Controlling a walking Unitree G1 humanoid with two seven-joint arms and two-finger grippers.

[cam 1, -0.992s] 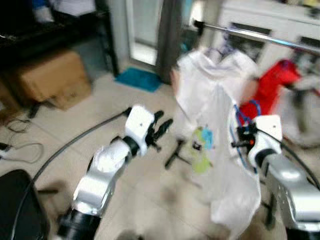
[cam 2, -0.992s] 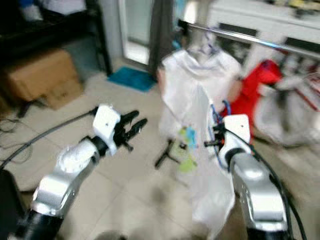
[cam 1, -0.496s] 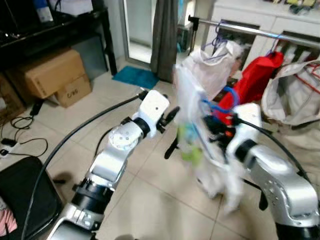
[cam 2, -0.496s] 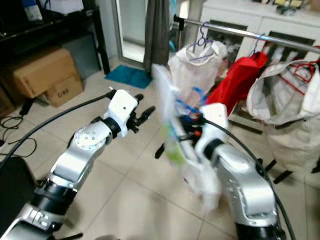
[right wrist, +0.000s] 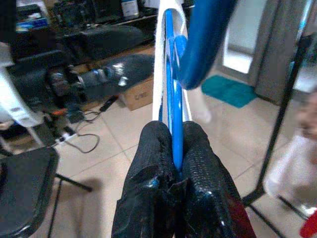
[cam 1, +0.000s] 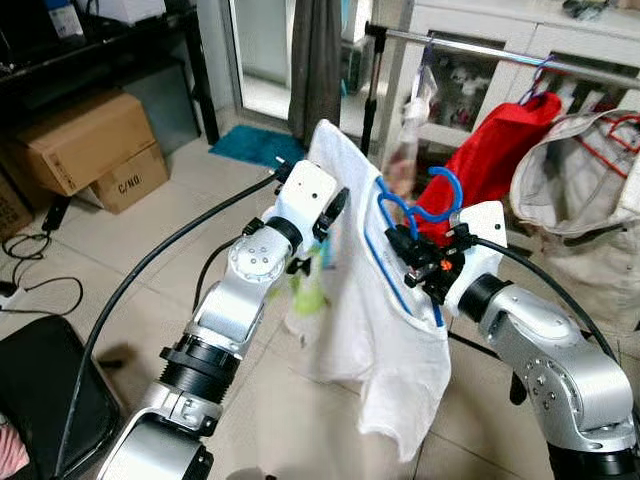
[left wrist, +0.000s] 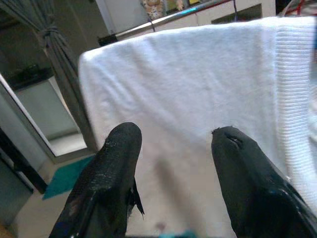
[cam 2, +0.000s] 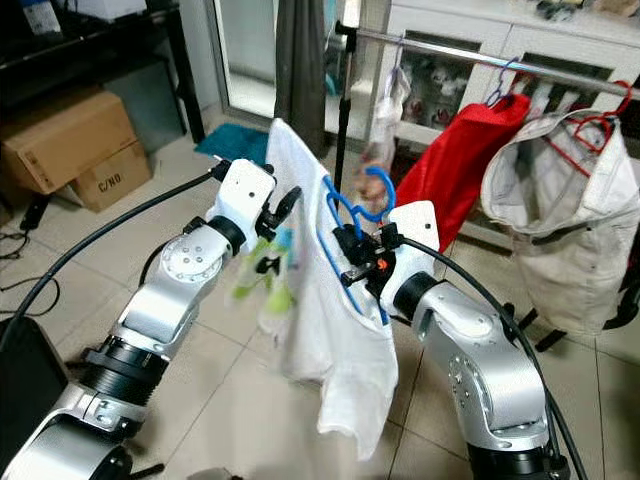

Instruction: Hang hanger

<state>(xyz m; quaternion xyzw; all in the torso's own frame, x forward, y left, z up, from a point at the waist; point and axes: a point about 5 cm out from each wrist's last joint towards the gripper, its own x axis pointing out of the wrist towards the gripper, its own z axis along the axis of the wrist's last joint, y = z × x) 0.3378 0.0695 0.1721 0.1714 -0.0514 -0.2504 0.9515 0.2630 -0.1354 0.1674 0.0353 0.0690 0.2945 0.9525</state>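
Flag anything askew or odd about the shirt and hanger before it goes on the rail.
The white shirt sits lopsided on the blue hanger: it is spread smooth toward the left gripper, and its hem hangs unevenly. The right gripper pinches the hanger's wire, with the hook below the rail, not on it. Nothing looks damaged.

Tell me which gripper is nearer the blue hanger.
Right. The right gripper is shut on the blue hanger itself, carrying the white shirt. The left gripper is open beside the shirt's far edge, off the hanger.
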